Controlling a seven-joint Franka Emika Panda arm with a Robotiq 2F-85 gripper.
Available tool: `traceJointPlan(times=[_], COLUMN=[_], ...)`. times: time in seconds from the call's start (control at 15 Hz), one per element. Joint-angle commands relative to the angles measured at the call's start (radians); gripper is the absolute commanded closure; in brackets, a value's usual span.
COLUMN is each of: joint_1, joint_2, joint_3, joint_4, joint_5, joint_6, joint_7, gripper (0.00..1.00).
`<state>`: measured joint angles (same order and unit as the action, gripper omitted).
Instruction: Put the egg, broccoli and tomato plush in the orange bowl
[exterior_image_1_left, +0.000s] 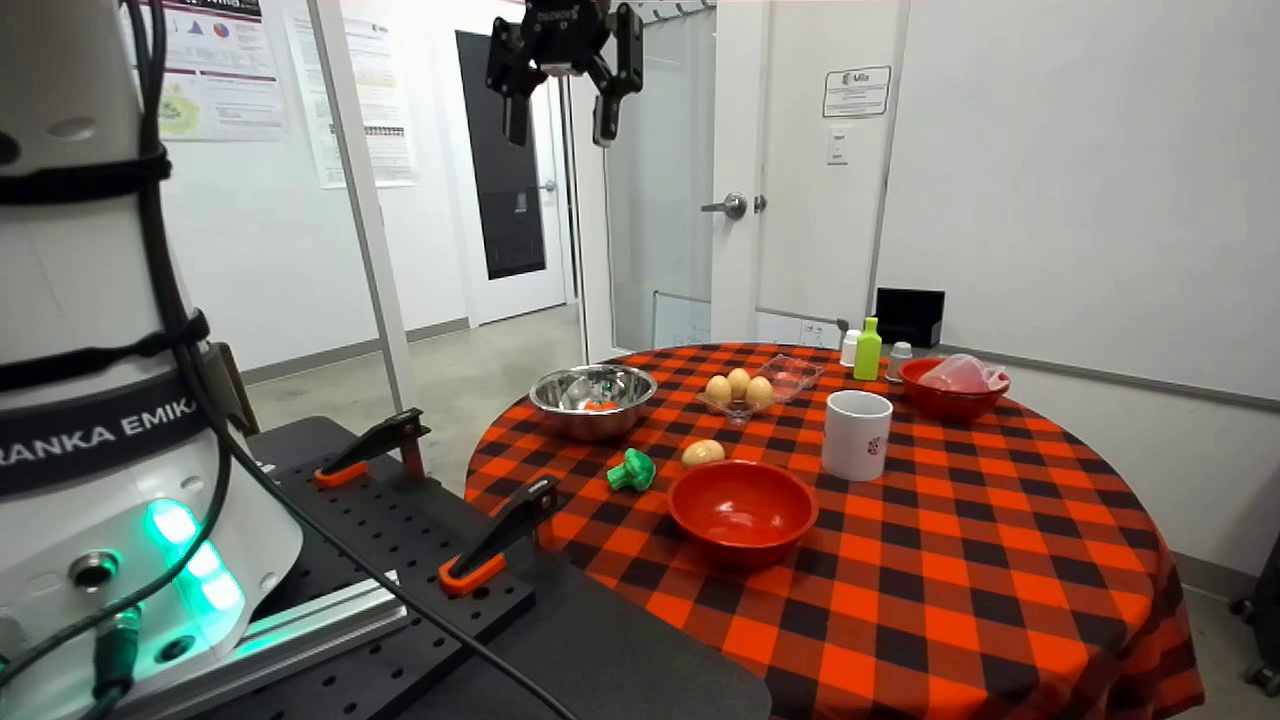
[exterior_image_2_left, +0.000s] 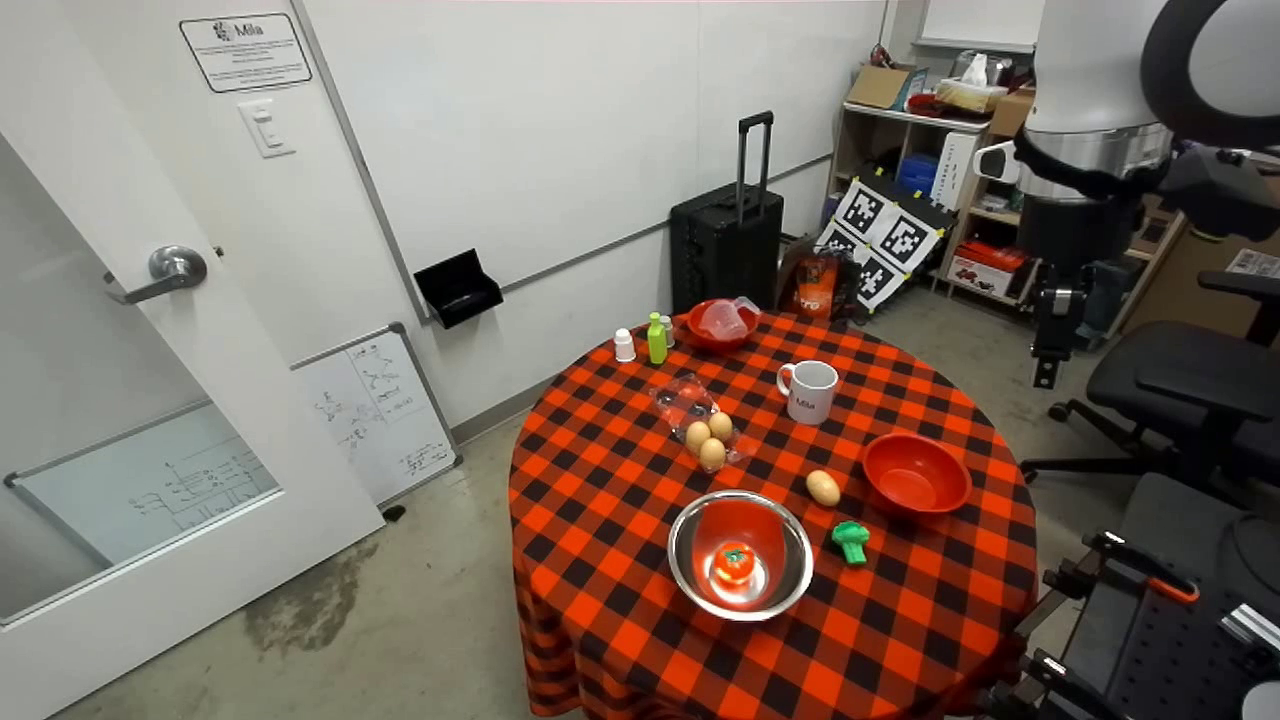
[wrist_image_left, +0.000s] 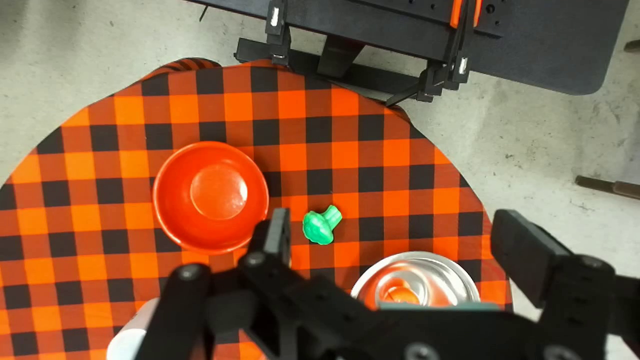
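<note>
The orange bowl (exterior_image_1_left: 743, 515) stands upright with nothing in it, also in an exterior view (exterior_image_2_left: 916, 475) and the wrist view (wrist_image_left: 210, 197). The single egg (exterior_image_1_left: 703, 453) lies on the cloth beside it, also here (exterior_image_2_left: 823, 488); my left finger hides nearly all of it in the wrist view. The green broccoli (exterior_image_1_left: 632, 470) lies near the egg, also here (exterior_image_2_left: 851, 541) and in the wrist view (wrist_image_left: 321, 225). The tomato (exterior_image_2_left: 734, 563) sits inside the steel bowl, partly visible in the wrist view (wrist_image_left: 401, 294). My gripper (exterior_image_1_left: 560, 130) is open and empty, high above the table, also here (wrist_image_left: 391, 220).
The steel bowl (exterior_image_2_left: 690, 588) stands near the table edge. A white mug (exterior_image_1_left: 856, 436) stands beyond the orange bowl. A clear carton holds three eggs (exterior_image_2_left: 710, 440). A green bottle (exterior_image_2_left: 656, 340), shakers and a red bowl (exterior_image_2_left: 715, 335) stand at the far edge. Clamps (exterior_image_1_left: 500, 535) sit by the base.
</note>
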<state>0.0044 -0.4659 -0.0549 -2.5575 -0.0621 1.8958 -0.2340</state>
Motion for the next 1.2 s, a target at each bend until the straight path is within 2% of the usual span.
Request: traceJointPlan(times=[0.0, 0.2, 0.4, 0.8, 1.13], joint_1=[0.002, 0.001, -0.001, -0.03, -0.008], joint_2=[0.0, 0.006, 0.005, 0.056, 0.234], joint_3=[-0.002, -0.004, -0.023, -0.116, -0.208], joint_4=[0.001, -0.003, -0.048, -0.189, -0.204], joint_5=[-0.001, 0.005, 0.017, 0.053, 0.155], joint_6=[-0.001, 0.015, 0.113, 0.465, 0.727], joint_7=[0.001, 0.007, -0.018, -0.066, -0.186], gripper=[0.0, 0.0, 0.0, 0.0, 0.0])
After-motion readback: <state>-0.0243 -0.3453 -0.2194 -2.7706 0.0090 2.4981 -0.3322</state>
